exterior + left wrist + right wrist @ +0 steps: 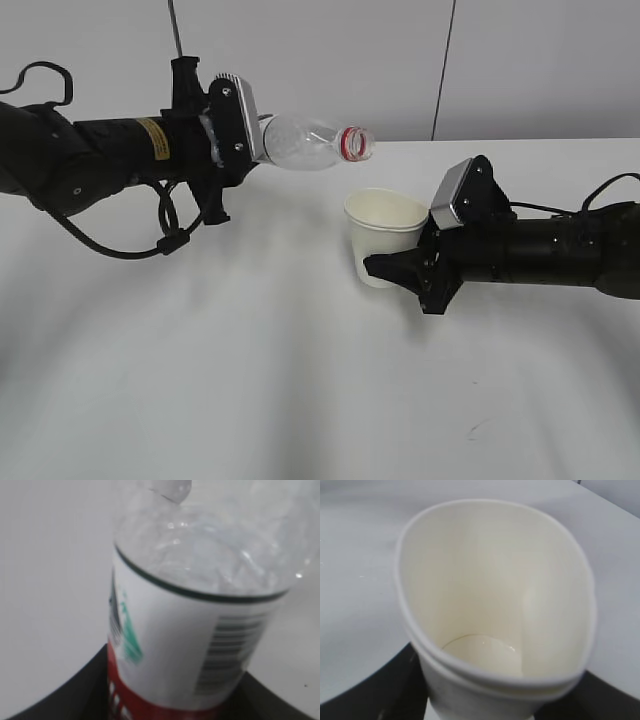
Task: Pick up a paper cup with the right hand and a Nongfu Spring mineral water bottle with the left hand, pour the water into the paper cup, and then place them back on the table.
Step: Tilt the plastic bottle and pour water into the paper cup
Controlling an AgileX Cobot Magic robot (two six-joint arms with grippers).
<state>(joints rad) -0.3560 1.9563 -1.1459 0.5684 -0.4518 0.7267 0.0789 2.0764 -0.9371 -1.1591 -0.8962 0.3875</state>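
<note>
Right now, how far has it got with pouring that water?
Both pickups look done: the left hand holds the bottle tipped nearly flat, mouth above the paper cup gripped by the right hand. A little water sits in the cup's bottom, so pouring is in hand. Setting both back on the table remains.

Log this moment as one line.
phase: pouring | left hand: tipped bottle held, mouth over cup | right hand: paper cup held, squeezed

The bottle fills the left wrist view in blur, its base and neck cut off. The cup's foot falls below the right wrist frame.
</note>
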